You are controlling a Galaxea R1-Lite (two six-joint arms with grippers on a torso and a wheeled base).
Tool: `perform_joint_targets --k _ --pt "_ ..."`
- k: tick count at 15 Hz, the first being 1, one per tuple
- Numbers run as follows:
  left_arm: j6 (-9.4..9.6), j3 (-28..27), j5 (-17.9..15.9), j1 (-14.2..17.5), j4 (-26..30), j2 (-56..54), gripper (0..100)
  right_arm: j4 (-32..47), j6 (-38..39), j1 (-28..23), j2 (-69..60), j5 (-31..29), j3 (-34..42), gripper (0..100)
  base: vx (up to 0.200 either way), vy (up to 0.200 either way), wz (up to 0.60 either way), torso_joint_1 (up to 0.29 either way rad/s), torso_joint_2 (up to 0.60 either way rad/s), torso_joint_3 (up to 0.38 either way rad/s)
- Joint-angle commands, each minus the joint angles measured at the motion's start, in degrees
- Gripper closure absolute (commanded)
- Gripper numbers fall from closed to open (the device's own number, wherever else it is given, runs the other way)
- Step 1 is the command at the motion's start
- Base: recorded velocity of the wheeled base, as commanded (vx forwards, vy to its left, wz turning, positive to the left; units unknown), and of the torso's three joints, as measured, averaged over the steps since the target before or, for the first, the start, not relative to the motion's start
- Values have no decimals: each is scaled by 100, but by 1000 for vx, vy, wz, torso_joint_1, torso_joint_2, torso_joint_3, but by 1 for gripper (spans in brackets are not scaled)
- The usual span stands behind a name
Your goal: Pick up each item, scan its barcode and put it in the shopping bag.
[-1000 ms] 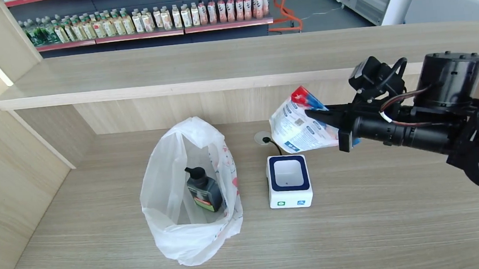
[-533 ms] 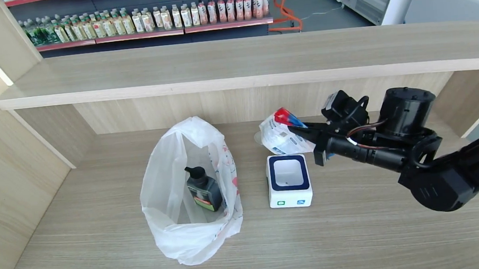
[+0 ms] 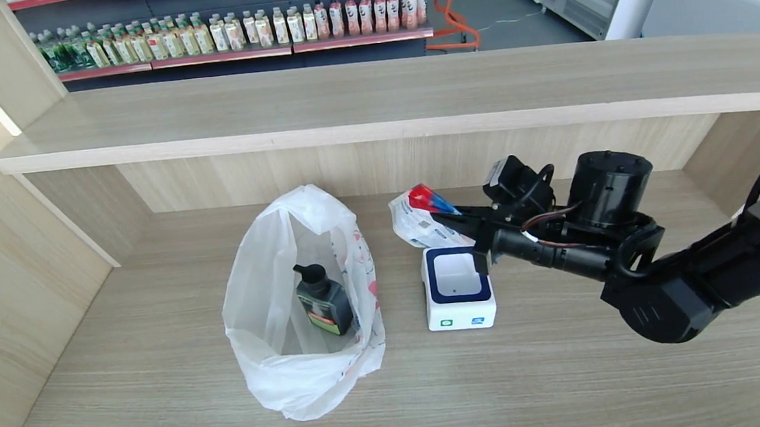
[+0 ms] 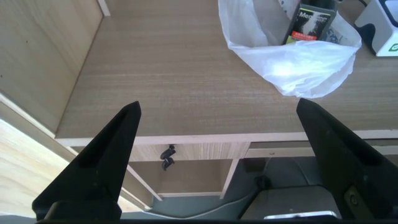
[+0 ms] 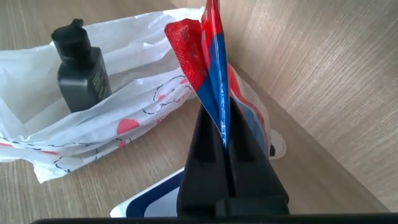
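Above the woodgrain counter (image 3: 573, 375), right pincer (image 3: 442, 214) clamps a crinkly pouch (image 3: 415, 232) near the boxy scanner (image 3: 461, 304).

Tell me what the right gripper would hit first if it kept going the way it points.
Beyond the pouch it holds, the right gripper would probably meet the bag's upper far side first. Depth is unclear; it might pass just behind it and reach the back panel.

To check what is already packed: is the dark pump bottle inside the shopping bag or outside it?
Inside. The pump bottle stands upright within the open shopping bag, its white walls around it.
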Motion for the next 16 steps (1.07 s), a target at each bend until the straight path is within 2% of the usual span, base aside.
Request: perform_joint_targets --k 1,6,10,16 --pt "2 1 1 1 0 -2 0 5 32 81 -184 6 49 100 0 0 0 0 0 0" --pt "2 1 1 1 0 -2 0 -21 32 152 -430 -3 339 100 0 0 0 0 0 0" --pt "2 1 1 1 0 -2 0 -56 5 -15 -580 -3 805 100 0 0 0 0 0 0" --pt "2 10 1 1 0 6 0 146 146 46 -1010 -3 840 100 0 0 0 0 0 0"
